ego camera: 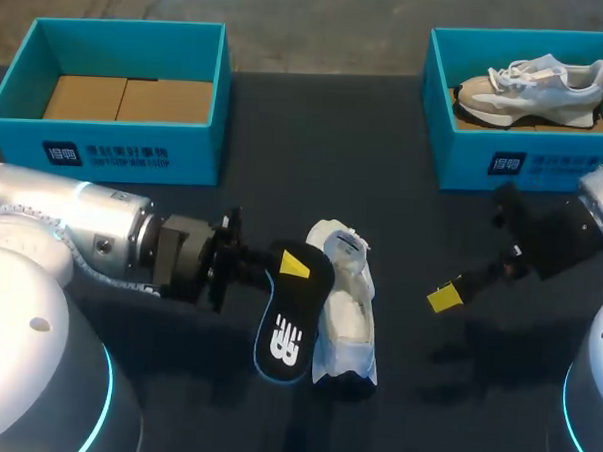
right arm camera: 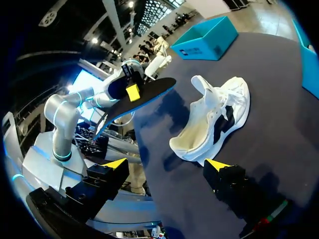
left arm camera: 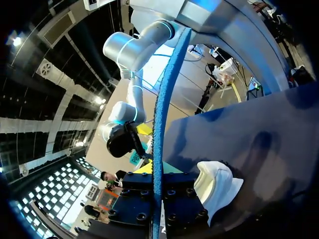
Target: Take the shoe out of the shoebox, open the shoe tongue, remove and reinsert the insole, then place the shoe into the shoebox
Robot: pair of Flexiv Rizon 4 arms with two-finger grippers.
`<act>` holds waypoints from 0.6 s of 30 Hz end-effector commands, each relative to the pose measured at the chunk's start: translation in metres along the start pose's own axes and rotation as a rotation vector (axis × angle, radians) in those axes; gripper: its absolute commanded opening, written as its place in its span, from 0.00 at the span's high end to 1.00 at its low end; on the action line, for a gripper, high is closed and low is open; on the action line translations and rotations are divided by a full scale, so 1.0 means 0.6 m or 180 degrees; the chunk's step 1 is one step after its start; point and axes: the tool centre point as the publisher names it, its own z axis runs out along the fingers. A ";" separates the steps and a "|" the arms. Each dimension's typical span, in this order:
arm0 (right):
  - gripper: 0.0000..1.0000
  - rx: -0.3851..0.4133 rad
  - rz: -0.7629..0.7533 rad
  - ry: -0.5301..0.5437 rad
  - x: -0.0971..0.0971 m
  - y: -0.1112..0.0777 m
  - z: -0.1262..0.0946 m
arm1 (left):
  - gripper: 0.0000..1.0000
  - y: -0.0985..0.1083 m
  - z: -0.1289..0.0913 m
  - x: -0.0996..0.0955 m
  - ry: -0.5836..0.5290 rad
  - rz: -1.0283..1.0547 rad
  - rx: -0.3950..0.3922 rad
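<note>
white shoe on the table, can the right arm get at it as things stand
Probably yes. The right end effector is open, with only bare table between it and the white shoe. The insole, held by the left end effector, is on the shoe's far side, so nothing seems to block it.

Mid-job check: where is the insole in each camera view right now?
Head view: the insole is low in the middle, in the left gripper, beside the white shoe.
Left wrist view: the insole is edge-on, a blue strip running out from that gripper.
Right wrist view: the insole is ahead, held up beyond the white shoe.
Shared landmark: the white shoe.
</note>
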 end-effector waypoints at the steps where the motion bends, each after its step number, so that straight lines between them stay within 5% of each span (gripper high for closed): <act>1: 0.00 0.0000 0.0003 -0.0007 0.001 -0.001 0.000 | 1.00 0.000 0.001 0.000 0.0006 0.0000 -0.0004; 18: 0.00 0.0353 -0.1234 -0.0738 -0.016 -0.040 0.048 | 1.00 -0.007 0.039 0.032 -0.0159 -0.0658 0.0200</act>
